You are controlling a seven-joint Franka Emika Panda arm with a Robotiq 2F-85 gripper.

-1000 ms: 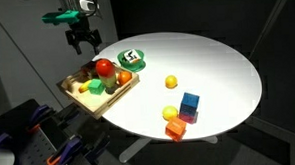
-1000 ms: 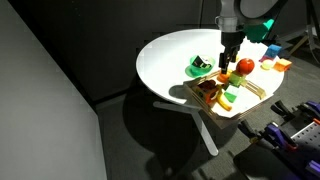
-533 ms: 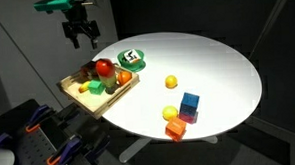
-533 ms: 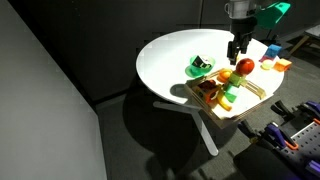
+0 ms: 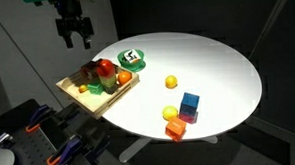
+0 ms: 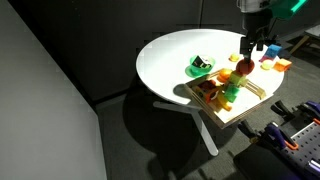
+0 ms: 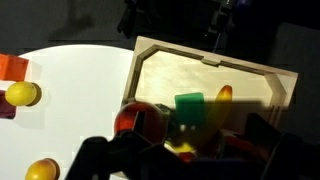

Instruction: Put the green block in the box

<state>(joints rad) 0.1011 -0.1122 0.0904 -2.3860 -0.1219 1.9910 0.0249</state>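
The green block [image 7: 188,105] lies inside the box [image 7: 205,62], a shallow tan wooden tray at the table's edge, among other toys. It also shows in an exterior view [image 6: 232,93], next to a red ball [image 6: 244,67]. The box shows in both exterior views [image 5: 78,99] [image 6: 226,113]. My gripper [image 5: 74,38] hangs high above the box, open and empty. It also appears in an exterior view [image 6: 258,46]. In the wrist view its dark fingers [image 7: 185,165] fill the bottom edge.
A round green-rimmed object [image 5: 133,59] sits on the white round table [image 5: 217,59] beside the box. A small yellow ball [image 5: 171,81], a blue cube [image 5: 190,103], another yellow ball [image 5: 171,113] and an orange block [image 5: 176,128] lie towards the table's front.
My gripper has risen steadily away from the box with nothing in it. The toys in the box have not moved.
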